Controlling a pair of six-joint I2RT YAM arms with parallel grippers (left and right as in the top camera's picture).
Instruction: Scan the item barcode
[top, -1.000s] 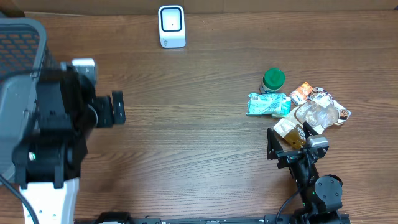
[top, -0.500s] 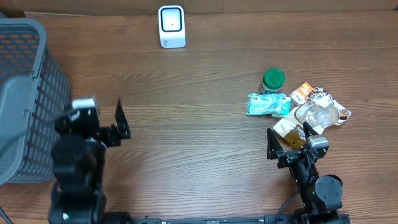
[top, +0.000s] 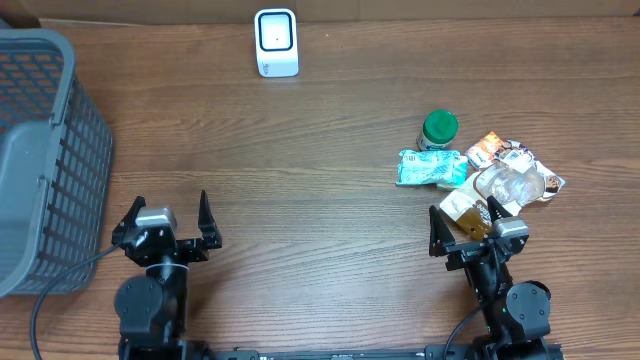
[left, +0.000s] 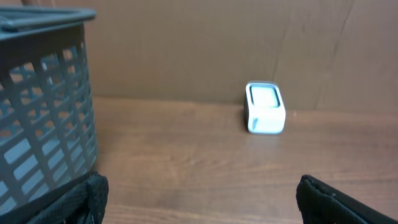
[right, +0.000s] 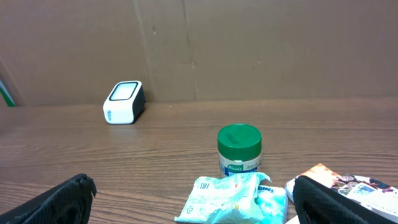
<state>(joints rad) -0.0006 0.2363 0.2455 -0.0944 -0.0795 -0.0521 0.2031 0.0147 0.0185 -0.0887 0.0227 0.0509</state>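
Note:
The white barcode scanner (top: 276, 42) stands at the table's far edge; it shows in the left wrist view (left: 265, 109) and the right wrist view (right: 124, 102). A pile of items lies at the right: a green-lidded jar (top: 439, 129) (right: 239, 150), a teal tissue pack (top: 432, 168) (right: 233, 199), and snack packets (top: 520, 170). My right gripper (top: 463, 215) (right: 193, 199) sits open just in front of the pile, holding nothing. My left gripper (top: 170, 208) (left: 199, 199) is held up in the air at the front left, open and empty, facing the scanner.
A grey plastic basket (top: 40, 160) (left: 43, 118) stands at the left edge, close beside my left gripper. A brown cardboard wall runs behind the table. Bare wood lies between the two arms and up to the scanner.
My left arm has come down from high beside the basket to a spot well above the table's front left, its jaws still open. The right arm and the items have not moved.

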